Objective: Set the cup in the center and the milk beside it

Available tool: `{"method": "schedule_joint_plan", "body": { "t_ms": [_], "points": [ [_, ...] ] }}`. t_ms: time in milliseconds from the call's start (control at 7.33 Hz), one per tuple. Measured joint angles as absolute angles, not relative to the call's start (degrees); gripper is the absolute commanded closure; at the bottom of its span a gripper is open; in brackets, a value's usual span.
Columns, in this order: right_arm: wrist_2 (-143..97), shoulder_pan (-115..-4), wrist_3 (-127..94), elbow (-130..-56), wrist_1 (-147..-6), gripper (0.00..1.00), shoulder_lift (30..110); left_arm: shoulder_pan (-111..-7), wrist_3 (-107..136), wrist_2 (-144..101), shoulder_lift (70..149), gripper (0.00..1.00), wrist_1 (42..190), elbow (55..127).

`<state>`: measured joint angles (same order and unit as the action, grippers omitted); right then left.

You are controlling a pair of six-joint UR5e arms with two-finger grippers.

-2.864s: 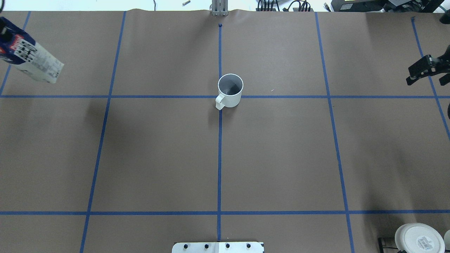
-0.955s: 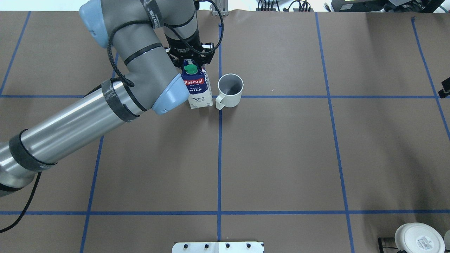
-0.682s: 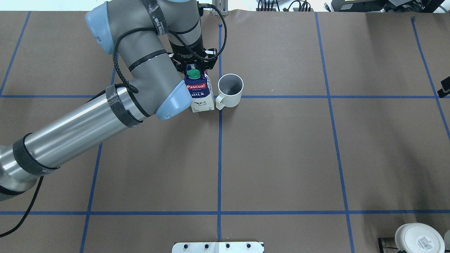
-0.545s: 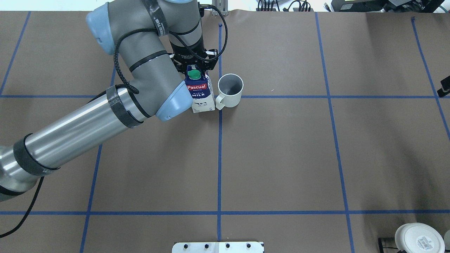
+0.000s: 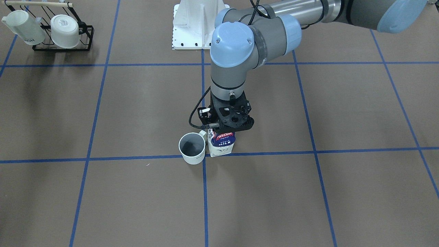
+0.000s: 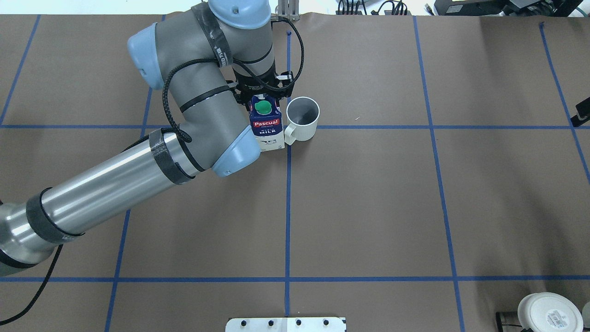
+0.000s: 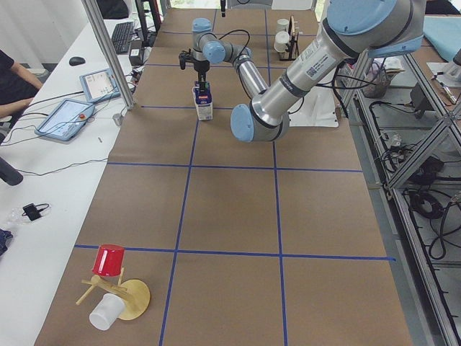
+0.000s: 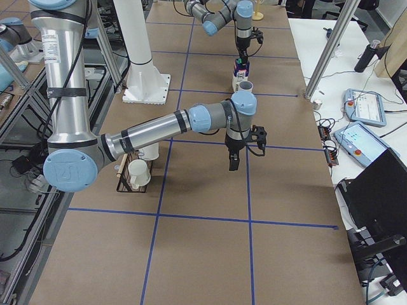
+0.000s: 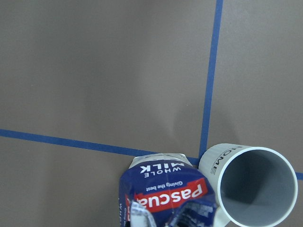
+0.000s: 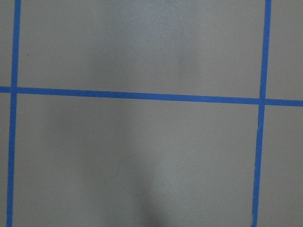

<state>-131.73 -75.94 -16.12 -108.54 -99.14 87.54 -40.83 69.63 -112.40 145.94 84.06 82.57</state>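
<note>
The cup [image 6: 302, 119], a white mug with a dark grey inside, stands upright where the blue centre lines cross; it also shows in the front view [image 5: 192, 148] and the left wrist view [image 9: 253, 184]. The milk [image 6: 266, 129], a blue and white Pascual carton with a green cap, stands upright close against the cup's handle side [image 5: 222, 144] [image 9: 163, 189]. My left gripper [image 6: 262, 94] comes down from above and is opening at the carton's top. Only a dark tip of my right gripper [image 6: 581, 113] shows at the table's right edge; I cannot tell its state.
A black wire rack [image 5: 61, 32] with two tilted white mugs stands near the robot's right side. The white base plate [image 5: 199, 24] sits at the robot's edge. A wooden stand with a red cup [image 7: 112, 288] is at the table's left end.
My left arm brought the milk in from the far left, then shifted it right until it stands against the cup's handle. The right gripper drew back to the right edge.
</note>
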Motion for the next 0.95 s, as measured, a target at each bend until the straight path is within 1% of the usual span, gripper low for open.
{"method": "schedule_joint_plan", "body": {
  "t_ms": [273, 409, 545, 682, 955],
  "points": [
    [-131.79, -76.05, -16.15, -108.53, -99.14, 0.00, 87.63, -41.47, 68.99, -112.25, 145.56, 0.02, 83.74, 84.46],
    [-131.74, -76.22, -16.15, -108.55, -99.14, 0.00, 87.75, -42.76, 66.41, -112.99, 144.83, 0.02, 82.19, 86.52],
    [-131.50, -76.29, -16.19, -108.26, -99.10, 0.00, 87.80, -44.91, 61.26, -114.15, 142.95, 0.02, 78.53, 90.89],
    [-131.07, -76.29, -16.19, -107.55, -98.46, 0.00, 87.72, -47.18, 56.29, -115.17, 139.40, 0.02, 75.26, 96.63],
    [-130.31, -76.32, -16.08, -106.72, -95.93, 0.00, 88.11, -52.54, 51.10, -117.18, 127.09, 0.02, 74.41, 107.62]
  ]
}}
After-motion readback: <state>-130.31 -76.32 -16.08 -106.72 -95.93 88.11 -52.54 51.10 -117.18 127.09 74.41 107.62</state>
